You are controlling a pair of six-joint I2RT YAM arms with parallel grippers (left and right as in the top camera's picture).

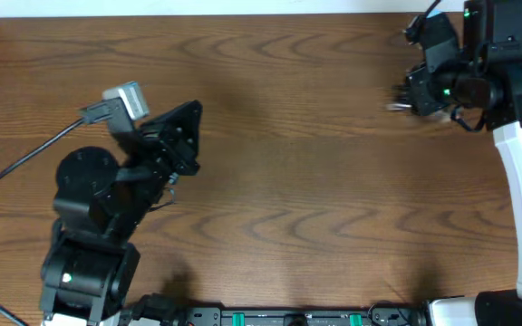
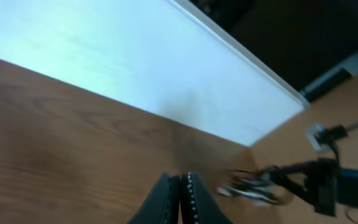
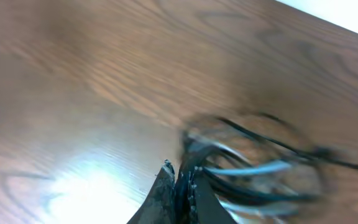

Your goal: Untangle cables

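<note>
Left arm folded at lower left of overhead frame; left gripper (image 2: 180, 198) pinched closed, empty. Right arm bent at upper right; right gripper (image 3: 180, 186) clamps blurred bundle of cables (image 3: 257, 169).

The left hand (image 1: 188, 122) is over the left side of the wooden bench (image 1: 315, 199), pointing toward the middle. The right hand (image 1: 412, 93) is near the far right corner, with blurred cables (image 1: 395, 106) at its tip.
</note>
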